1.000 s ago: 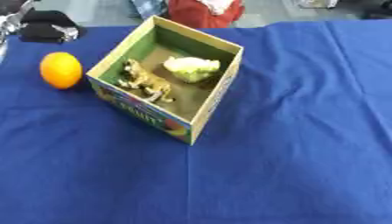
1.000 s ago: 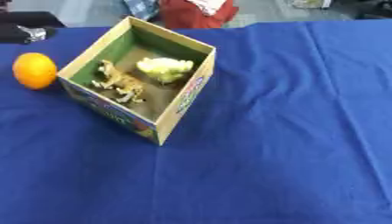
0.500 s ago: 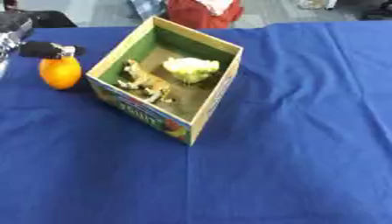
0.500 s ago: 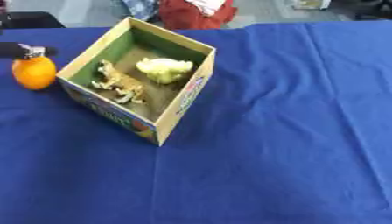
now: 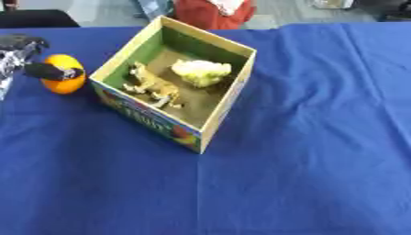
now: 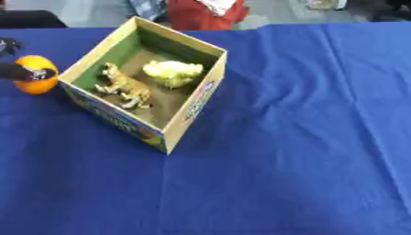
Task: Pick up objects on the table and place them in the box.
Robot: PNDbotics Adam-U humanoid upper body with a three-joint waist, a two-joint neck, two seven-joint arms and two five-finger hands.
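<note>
An orange (image 5: 67,85) lies on the blue tablecloth just left of the box. My left hand (image 5: 19,49) comes in from the left edge, and one black finger (image 5: 50,71) lies curled across the front of the orange while the rest of the hand sits behind and above it. The open cardboard box (image 5: 146,114) stands left of centre, turned at an angle. Inside it lie a tan toy animal (image 5: 153,87) and a pale yellow-green lumpy thing (image 5: 201,72). My right hand shows in neither view.
The blue cloth (image 5: 313,142) covers the whole table to the right of and in front of the box. A red object (image 5: 210,13) and a dark chair lie beyond the far edge.
My left hand has come down from the upper left onto the orange, and its finger now lies across it. The orange and the box stay in place.
</note>
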